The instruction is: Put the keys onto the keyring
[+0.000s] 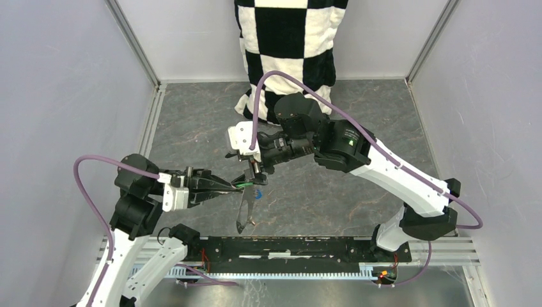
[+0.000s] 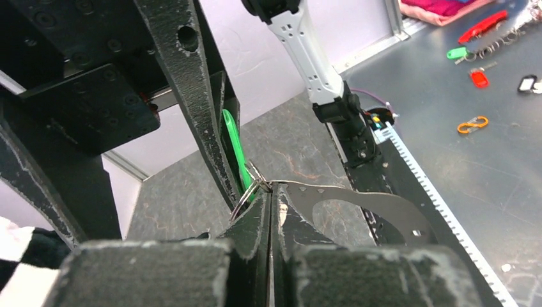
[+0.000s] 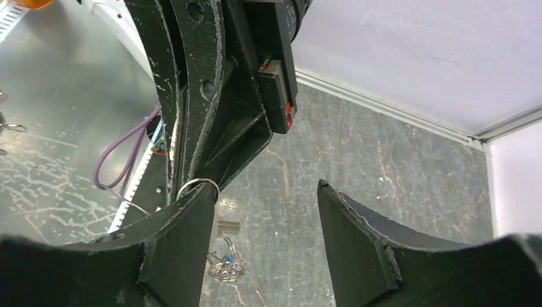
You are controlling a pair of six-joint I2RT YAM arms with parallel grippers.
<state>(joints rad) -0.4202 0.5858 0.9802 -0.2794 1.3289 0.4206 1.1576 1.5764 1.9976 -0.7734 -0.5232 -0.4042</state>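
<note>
Bench [image 1: 358, 211] is dark grey and marbled, boxed in by pale grey walls [image 1: 64, 96], with a black-and-white checkered cloth [image 1: 287, 38] hanging at the back. From the overhead view I see both arms meeting above the middle of the bench.

My left fingers [image 2: 250, 233] are clenched tight, no gap between them, pinching the keyring [image 2: 364, 204] where its silver ring [image 3: 198, 186] joins the flat strap. The strap hangs off their tips, clear of the bench. The green key [image 2: 231, 147] stands right at that pinch, lying against one right finger.

My right fingers [image 3: 182, 240] are spread wide and grasp nothing; only one fingertip touches the ring. Below that gap, a small cluster of rings with the blue key [image 3: 225, 259] lies on the bench. I cannot find the yellow key.
</note>
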